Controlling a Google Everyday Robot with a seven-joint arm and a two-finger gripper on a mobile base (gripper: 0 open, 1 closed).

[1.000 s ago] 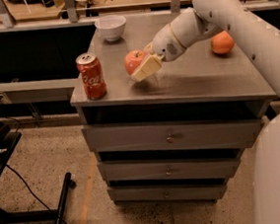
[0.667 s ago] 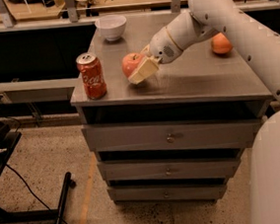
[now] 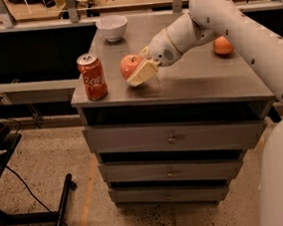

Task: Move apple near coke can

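Observation:
The reddish-pink apple (image 3: 130,65) sits at the front left of the grey cabinet top (image 3: 198,82), a short gap to the right of the red coke can (image 3: 92,76), which stands upright at the front left corner. My gripper (image 3: 140,70) reaches in from the right with its pale fingers (image 3: 142,73) closed around the apple's right side. The apple's far right side is hidden by the fingers.
A white bowl (image 3: 112,27) stands at the back left of the cabinet top. An orange fruit (image 3: 222,45) lies at the right, behind my arm. The cabinet has drawers (image 3: 171,139) below. A black stand base (image 3: 61,212) lies on the floor at left.
My gripper has carried the apple a little to the left, closer to the coke can. The can, bowl and orange have not moved.

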